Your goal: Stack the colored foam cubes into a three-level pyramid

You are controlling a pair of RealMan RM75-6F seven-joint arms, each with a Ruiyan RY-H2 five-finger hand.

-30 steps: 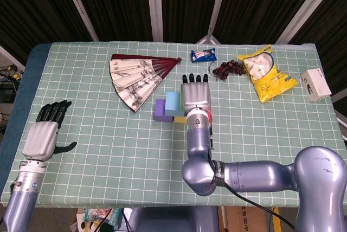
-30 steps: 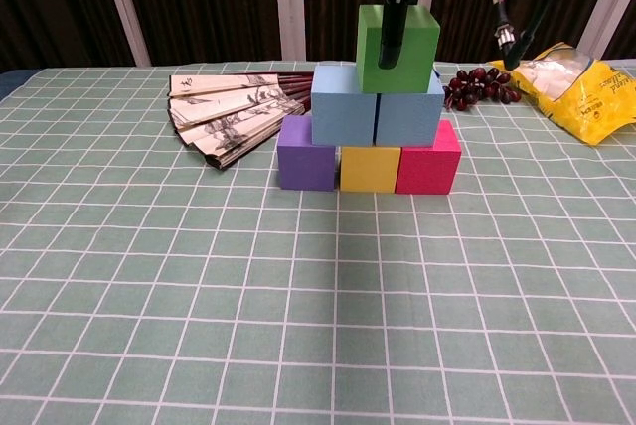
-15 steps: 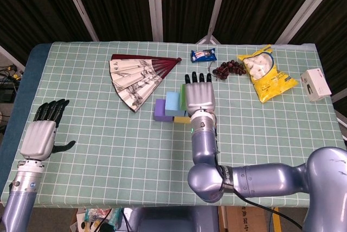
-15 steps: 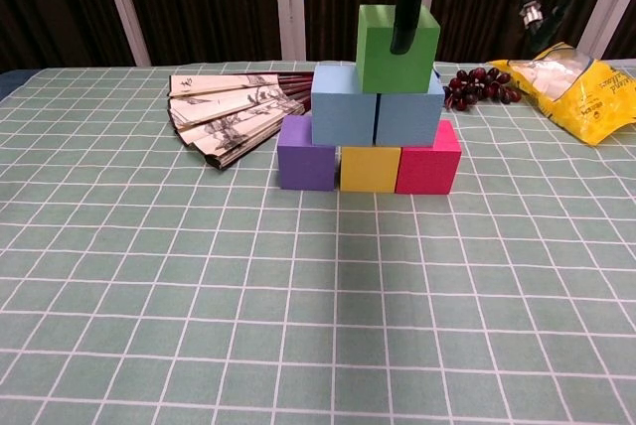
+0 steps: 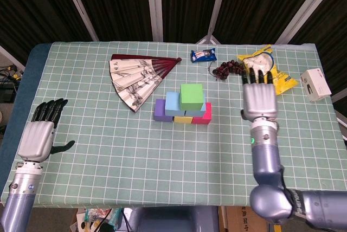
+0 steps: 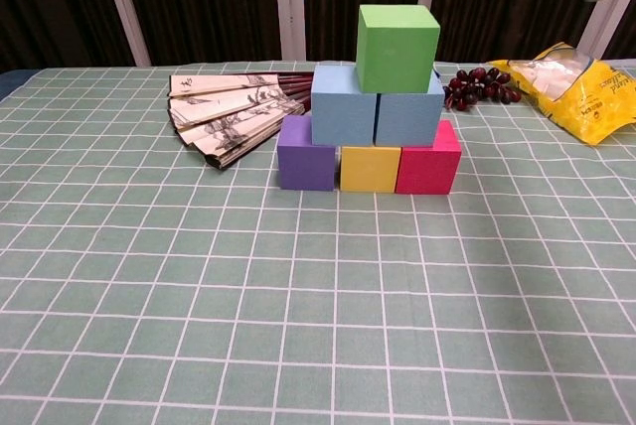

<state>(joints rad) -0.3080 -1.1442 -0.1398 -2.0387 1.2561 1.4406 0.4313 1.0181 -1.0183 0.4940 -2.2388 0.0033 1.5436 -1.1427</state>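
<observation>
**Pyramid standing, both hands off it**

While I watch both feeds, the green foam cube (image 6: pixel 397 47) sits on top of two light blue foam cubes (image 6: pixel 344 104), which rest on a row of purple foam cube (image 6: pixel 306 166), yellow foam cube (image 6: pixel 370 169) and pink foam cube (image 6: pixel 429 165) on the green checked surface (image 6: pixel 298 326). My right hand (image 5: pixel 259 97) hovers to the right of the stack, released, fingers straight, holding nothing. My left hand (image 5: pixel 39 134) is released at the far-left edge.
</observation>
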